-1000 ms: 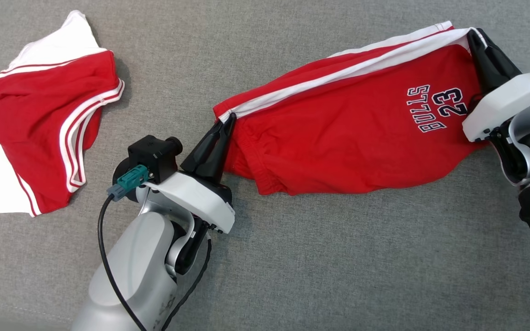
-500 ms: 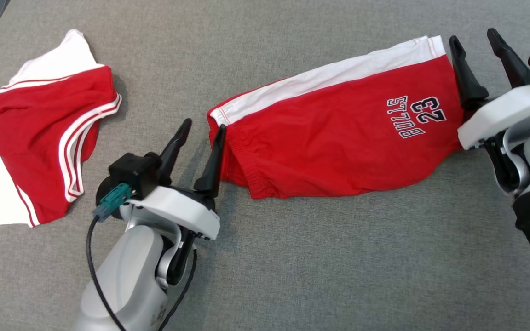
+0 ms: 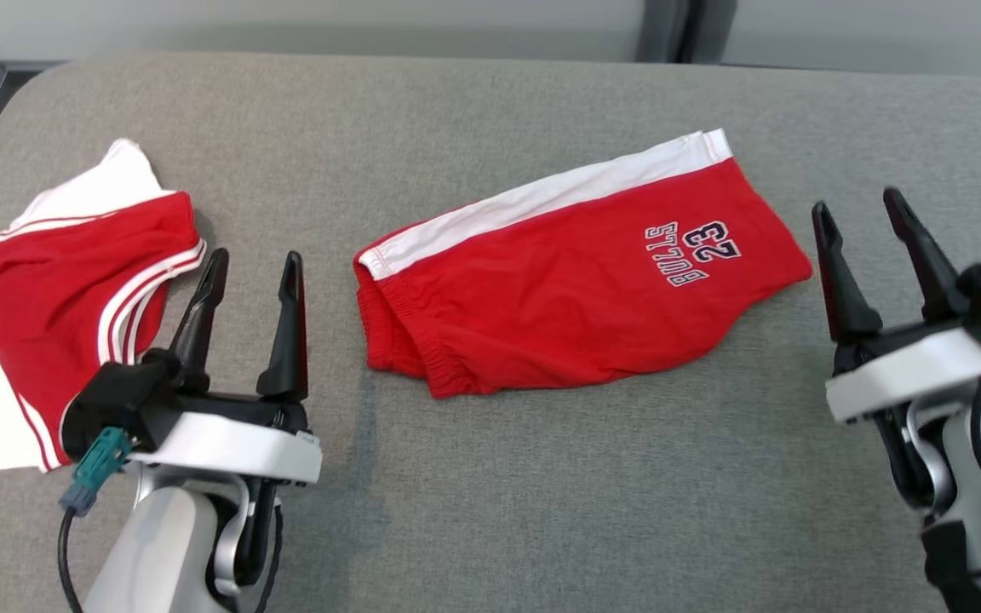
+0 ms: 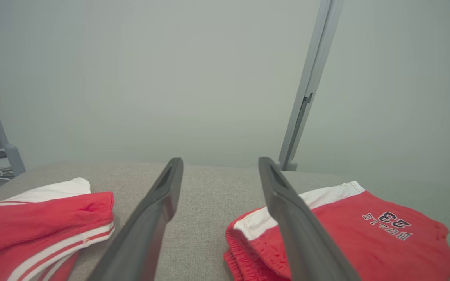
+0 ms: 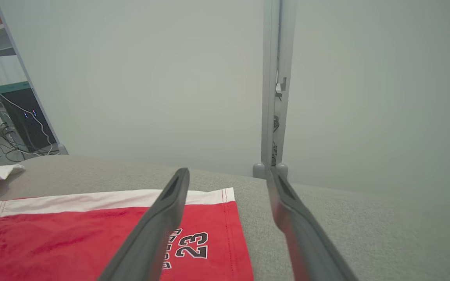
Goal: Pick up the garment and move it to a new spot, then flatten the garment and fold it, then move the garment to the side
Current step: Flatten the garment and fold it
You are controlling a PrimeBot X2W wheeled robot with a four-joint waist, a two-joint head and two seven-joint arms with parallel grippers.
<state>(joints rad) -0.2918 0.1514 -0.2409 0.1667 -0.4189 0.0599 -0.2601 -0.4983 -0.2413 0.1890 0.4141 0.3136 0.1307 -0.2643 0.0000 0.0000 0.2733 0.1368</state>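
The red shorts lie folded lengthwise midway across the grey padded surface, white side stripe toward the far edge, elastic waistband toward the robot's left. The left gripper hovers empty, jaws spread, between the shorts and a second red-and-white garment; the right gripper, also spread and empty, sits just off the hem end. Judging by the long shape, another fold is probably due, and the risks lie in that grasp: a pinch catching only the top layer would peel the halves apart, uneven lift by the two arms would skew the edges, and the left gripper, so near the other garment, could snag or drag it
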